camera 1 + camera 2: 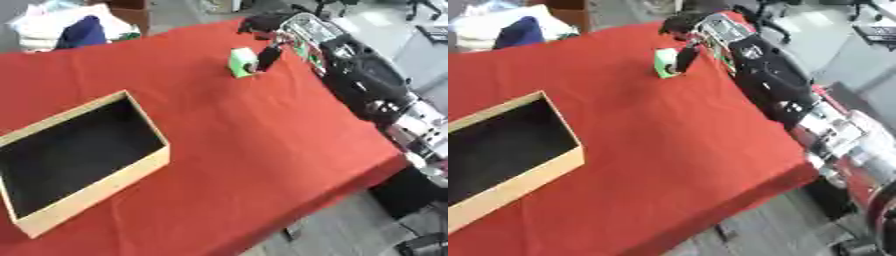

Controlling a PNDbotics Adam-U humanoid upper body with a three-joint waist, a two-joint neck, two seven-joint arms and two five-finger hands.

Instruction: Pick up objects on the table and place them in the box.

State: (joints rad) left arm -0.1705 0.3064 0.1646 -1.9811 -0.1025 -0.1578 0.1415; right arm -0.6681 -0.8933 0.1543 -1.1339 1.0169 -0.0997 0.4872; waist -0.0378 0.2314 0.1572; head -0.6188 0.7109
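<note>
Wooden box (96,187) at lower left, black inside, open top, on red table (254,140). Upper centre: small green-and-white block (241,62) on the cloth. Right hand (267,56) at the block, dark fingers touching its right side; grip unclear, cannot tell.

no readable text, labels or numbers

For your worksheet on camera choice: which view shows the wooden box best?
The left eye view. There most of the box is in frame, with most of its walls and dark inside visible on the red cloth. In the right eye view the box runs off the picture's left edge, so only its right part shows.
</note>
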